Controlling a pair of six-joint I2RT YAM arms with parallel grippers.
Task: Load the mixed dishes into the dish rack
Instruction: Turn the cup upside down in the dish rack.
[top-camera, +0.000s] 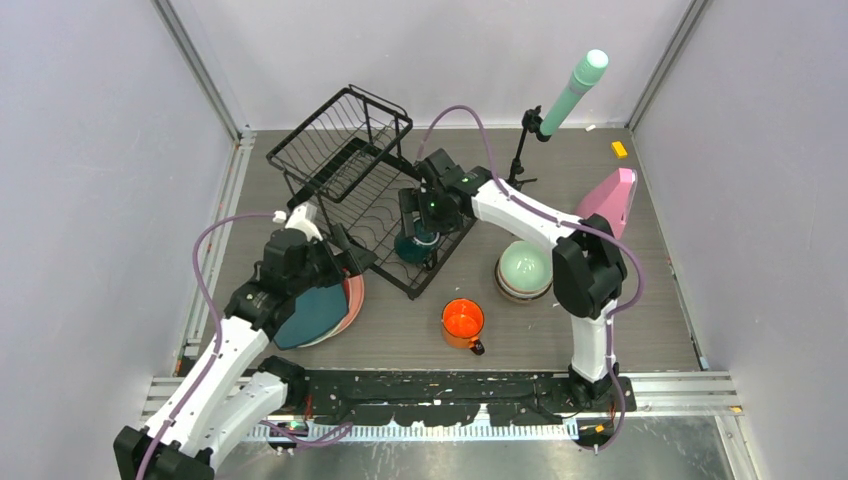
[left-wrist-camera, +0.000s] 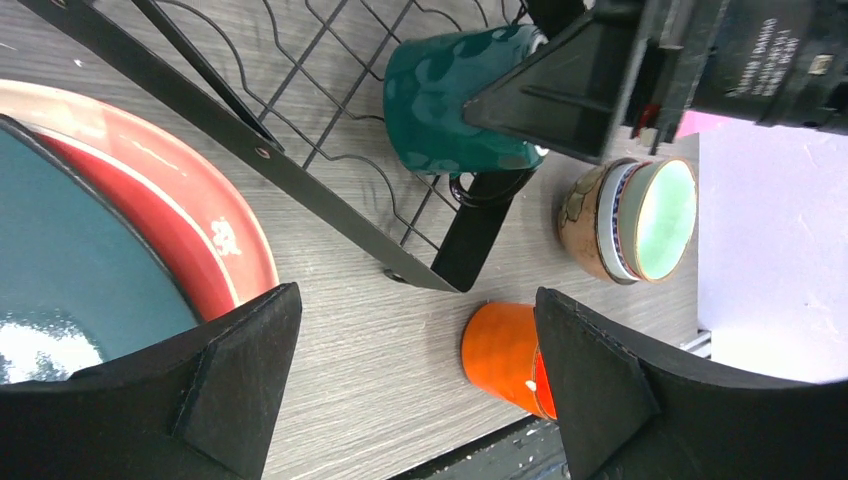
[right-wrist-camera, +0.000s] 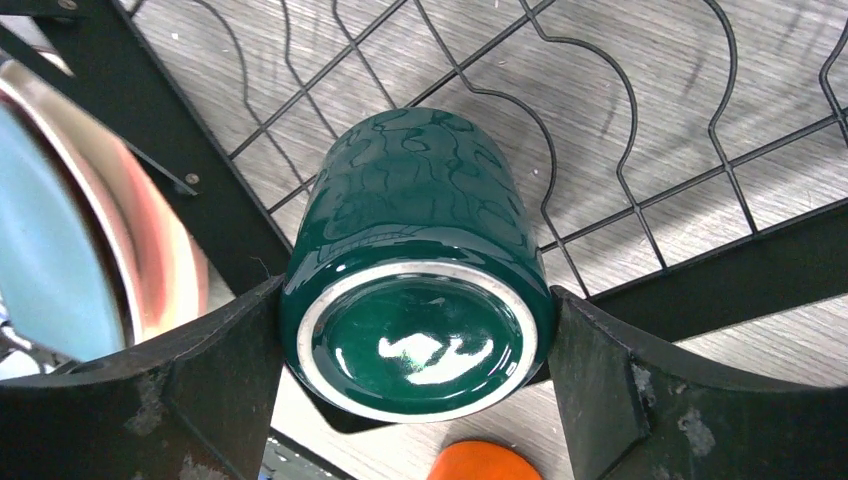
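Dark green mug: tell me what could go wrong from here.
1. The dark green mug is upside down on the wavy wires of the dish rack, close to its corner bar, with the right gripper tight around it. On release it may tip or roll off the wires.
2. The left gripper hovers open by the plates, right beside that corner. The arms could clash if either moves in.

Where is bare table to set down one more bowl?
Bare table between the plates and the orange mug; right of the bowl stack. Crowded at the dish rack's near corner, where the right gripper holds the dark green mug.
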